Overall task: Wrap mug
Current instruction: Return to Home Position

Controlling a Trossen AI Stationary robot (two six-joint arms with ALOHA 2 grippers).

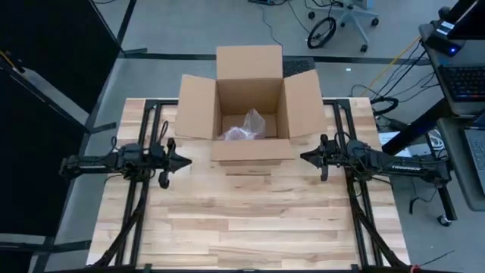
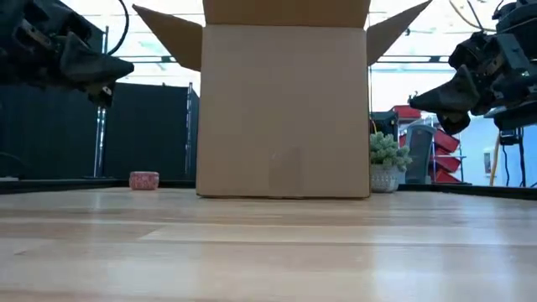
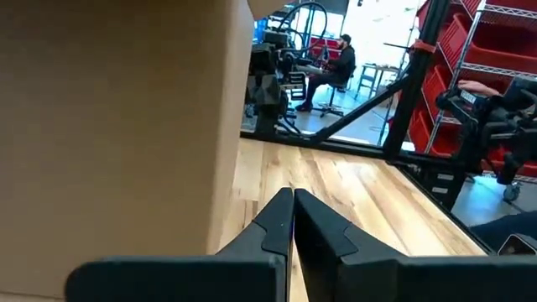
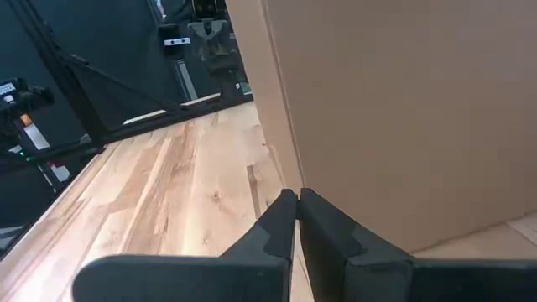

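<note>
The mug [image 1: 244,129] shows only as a bundle of clear bubble wrap [image 1: 253,121] with a pinkish tint inside it, lying on the floor of the open box [image 1: 249,61], close to the box's front wall. Nearest to the cameras, in front of the box, lies the pale wooden table [image 1: 242,227]. Above it I hold both arms level, one at each front corner of the box and apart from the cardboard. My left gripper [image 1: 186,160] points in at the box's left front corner, its two fingers pressed together with nothing between them. My right gripper [image 1: 305,157] mirrors it at the right front corner, fingers likewise together and empty. From table height both grippers hang well above the wood, about level with the box's upper half. The box stands upright with all four flaps spread outward. Past the box's left side sits a small pink thing [image 2: 144,179], and past its right side a potted plant [image 2: 387,159]. Farther off in the room behind the box, a person [image 3: 331,67] sits on a chair, with red shelves [image 3: 478,50] to one side.
</note>
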